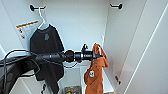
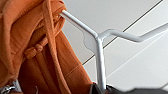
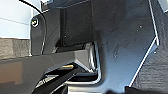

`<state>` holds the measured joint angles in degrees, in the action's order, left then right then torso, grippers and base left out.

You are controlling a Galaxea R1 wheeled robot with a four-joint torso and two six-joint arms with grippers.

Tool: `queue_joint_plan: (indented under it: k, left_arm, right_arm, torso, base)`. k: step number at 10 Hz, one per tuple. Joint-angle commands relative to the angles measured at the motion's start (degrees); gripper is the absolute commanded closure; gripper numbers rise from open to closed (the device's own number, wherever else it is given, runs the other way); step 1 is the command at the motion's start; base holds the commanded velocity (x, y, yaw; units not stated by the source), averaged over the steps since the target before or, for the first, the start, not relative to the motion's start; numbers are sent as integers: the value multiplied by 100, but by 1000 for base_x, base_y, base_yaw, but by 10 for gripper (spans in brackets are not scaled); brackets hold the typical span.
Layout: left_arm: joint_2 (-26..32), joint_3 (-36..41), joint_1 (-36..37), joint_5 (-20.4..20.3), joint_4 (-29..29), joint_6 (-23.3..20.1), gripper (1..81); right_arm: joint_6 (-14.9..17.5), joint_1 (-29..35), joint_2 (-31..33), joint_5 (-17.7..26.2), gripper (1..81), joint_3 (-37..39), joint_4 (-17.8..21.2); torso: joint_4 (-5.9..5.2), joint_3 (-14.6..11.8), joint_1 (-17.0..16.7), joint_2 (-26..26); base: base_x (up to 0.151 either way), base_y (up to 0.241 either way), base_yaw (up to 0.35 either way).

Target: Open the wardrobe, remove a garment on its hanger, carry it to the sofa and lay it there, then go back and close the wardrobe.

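Clamping white hanger (image 2: pixel 100 62) — left pincer (image 1: pixel 98 55), burnt-orange garment (image 1: pixel 95 75) drooping, crumpled, inside wardrobe (image 1: pixel 125 37).

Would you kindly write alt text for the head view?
The left gripper holds the orange garment by its hanger inside the open white wardrobe. A dark T-shirt hangs from a wall hook behind the arm.

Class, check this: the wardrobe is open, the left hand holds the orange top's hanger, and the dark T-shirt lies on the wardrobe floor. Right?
Not quite: the dark T-shirt hangs on its own white hanger from a wall hook, as the head view shows. The rest stands.
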<state>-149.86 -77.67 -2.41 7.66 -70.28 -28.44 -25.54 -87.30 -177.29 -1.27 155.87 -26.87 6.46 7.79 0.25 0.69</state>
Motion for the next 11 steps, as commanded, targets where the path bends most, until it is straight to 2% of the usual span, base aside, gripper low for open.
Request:
queue_joint_plan:
  k: [1,4,11]
  left_arm:
    - [210,111,975,263,-65,-83,811]
    - [97,85,966,245,-64,-91,811]
    - [-1170,-530,957,175,-65,-83,811]
  right_arm:
    - [23,191,-37,294,10,-31,-64]
    - [23,199,-37,294,10,-31,-64]
    - [23,181,-37,294,10,-31,-55]
  torso:
    - [0,0,0,0]
    - [0,0,0,-2]
    - [0,0,-4,0]
  base:
    - [-86,0,0]
    - [-86,0,0]
    - [-81,0,0]
